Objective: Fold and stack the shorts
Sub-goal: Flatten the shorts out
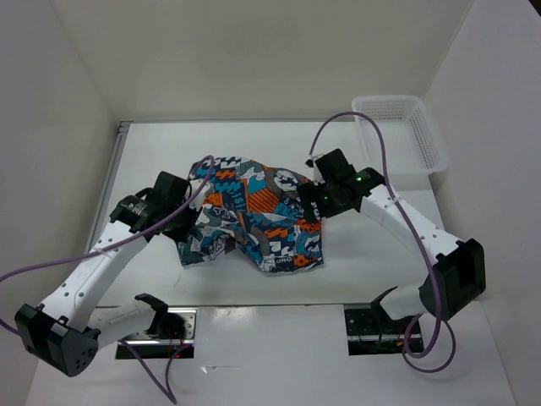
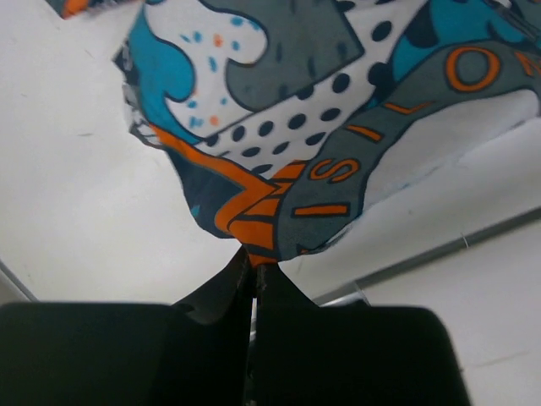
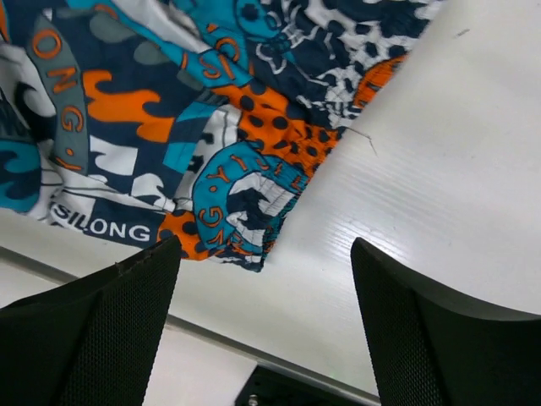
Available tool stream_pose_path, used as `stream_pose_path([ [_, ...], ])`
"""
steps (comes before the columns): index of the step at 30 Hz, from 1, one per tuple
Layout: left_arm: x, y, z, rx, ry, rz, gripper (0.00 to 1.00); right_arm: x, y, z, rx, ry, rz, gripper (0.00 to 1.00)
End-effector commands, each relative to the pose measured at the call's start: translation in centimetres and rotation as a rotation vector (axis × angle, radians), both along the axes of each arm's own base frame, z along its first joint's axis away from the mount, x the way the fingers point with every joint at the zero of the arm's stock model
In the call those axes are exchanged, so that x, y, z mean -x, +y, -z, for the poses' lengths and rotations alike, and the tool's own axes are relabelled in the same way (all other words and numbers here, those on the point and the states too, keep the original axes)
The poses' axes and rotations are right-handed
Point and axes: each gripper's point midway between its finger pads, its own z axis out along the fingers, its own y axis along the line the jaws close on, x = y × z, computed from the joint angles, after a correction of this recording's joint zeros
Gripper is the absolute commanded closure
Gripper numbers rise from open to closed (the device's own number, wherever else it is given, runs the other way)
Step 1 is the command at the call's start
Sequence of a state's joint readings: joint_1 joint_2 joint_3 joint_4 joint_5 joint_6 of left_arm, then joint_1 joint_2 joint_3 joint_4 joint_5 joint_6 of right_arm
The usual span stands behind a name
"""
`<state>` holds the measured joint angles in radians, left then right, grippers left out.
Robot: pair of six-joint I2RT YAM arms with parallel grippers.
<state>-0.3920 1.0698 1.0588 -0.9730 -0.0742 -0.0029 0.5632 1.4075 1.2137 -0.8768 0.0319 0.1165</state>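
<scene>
your left gripper [image 2: 252, 269] has its jaws pressed together on a dark blue and orange edge of the shorts [image 1: 254, 216]; in the left wrist view the printed fabric fans out from that pinch over the white bench [image 1: 161, 148]. from above, you see the shorts lying crumpled in a loose heap near the middle of the bench, between the two arms, with the left gripper at the heap's left side and the right gripper [image 3: 264, 254] at its upper right side. the right gripper's jaws stand wide apart. in the right wrist view a teal and orange corner of the cloth, with what looks like a gathered band along it, lies ahead of the gap between them, and neither finger touches the cloth there. the lettering "silong" is readable on a dark patch near the left finger. a white mesh basket [image 1: 385, 103] sits at the far right corner of the bench, well apart from the shorts.
</scene>
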Motion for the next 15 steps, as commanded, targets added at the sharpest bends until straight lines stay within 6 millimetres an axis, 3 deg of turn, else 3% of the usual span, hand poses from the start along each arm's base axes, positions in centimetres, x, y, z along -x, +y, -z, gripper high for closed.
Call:
stream_pose_path([
  [1,2.7,-0.4,1.0,0.027,0.099,0.045,1.00,0.5,-0.2,0.4,-0.119,0.050,0.036,0.12],
  [6,3.9,0.3,2.2,-0.005,0.155,0.038,1.00,0.8,-0.4,2.5,-0.086,0.105,0.027,0.14],
  [10,2.5,1.7,2.8,-0.093,0.112,-0.009,1.00,1.0,0.5,4.1,-0.089,0.184,-0.008,0.14],
  [12,1.9,1.8,2.7,-0.099,0.086,-0.018,1.00,0.7,0.0,4.9,-0.048,0.189,-0.014,0.16],
  [15,2.7,1.5,2.8,-0.081,0.131,0.000,1.00,0.8,0.0,5.5,-0.038,0.205,-0.033,0.20],
])
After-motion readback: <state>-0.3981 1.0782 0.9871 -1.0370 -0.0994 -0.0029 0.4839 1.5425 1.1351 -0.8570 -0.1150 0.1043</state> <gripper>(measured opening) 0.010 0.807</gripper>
